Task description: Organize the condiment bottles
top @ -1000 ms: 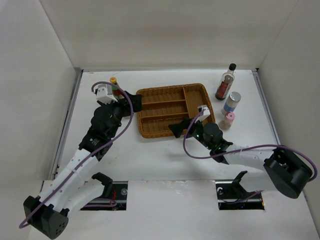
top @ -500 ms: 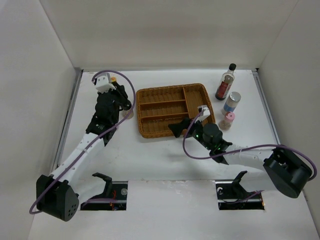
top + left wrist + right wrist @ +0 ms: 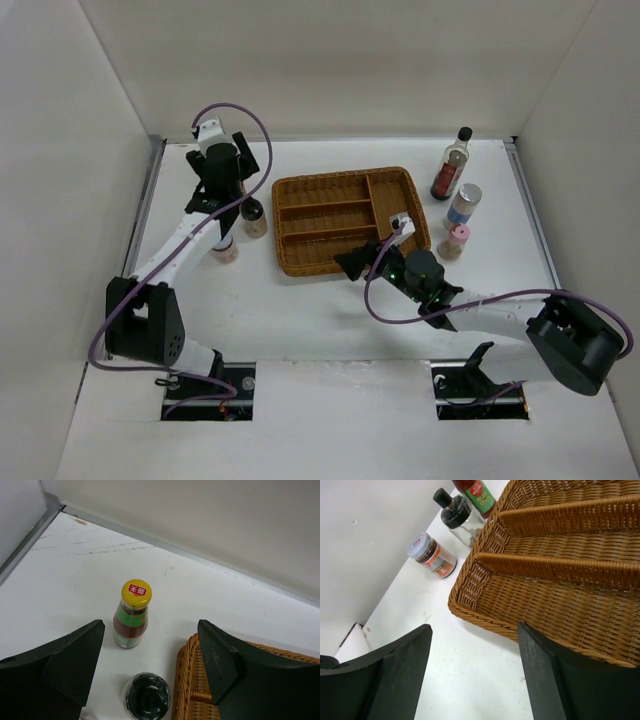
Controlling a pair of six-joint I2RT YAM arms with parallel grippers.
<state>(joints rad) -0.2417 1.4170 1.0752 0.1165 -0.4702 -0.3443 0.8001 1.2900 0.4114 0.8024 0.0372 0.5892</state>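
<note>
Both pairs of jaws are spread wide and nothing is held. Ahead of the left gripper [image 3: 150, 645], between its jaws, the yellow-capped bottle [image 3: 132, 615] is seen upright, with a small black-capped bottle [image 3: 146, 696] closer in. A corner of the wicker tray [image 3: 345, 215] is framed by the right gripper [image 3: 475, 630]. No bottle is seen in the tray. The tall dark bottle [image 3: 452, 165], silver-capped jar [image 3: 463, 206] and pink-capped shaker [image 3: 456, 242] stand well apart from either gripper, so nearly everything is judged undone.

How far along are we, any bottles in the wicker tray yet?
Done: nothing; the brown wicker divided tray holds no bottles. In hand: nothing; the left gripper is open, aimed at the yellow-capped red-green bottle, the right gripper open at the tray's corner. To do: all six bottles, three on each side.
</note>
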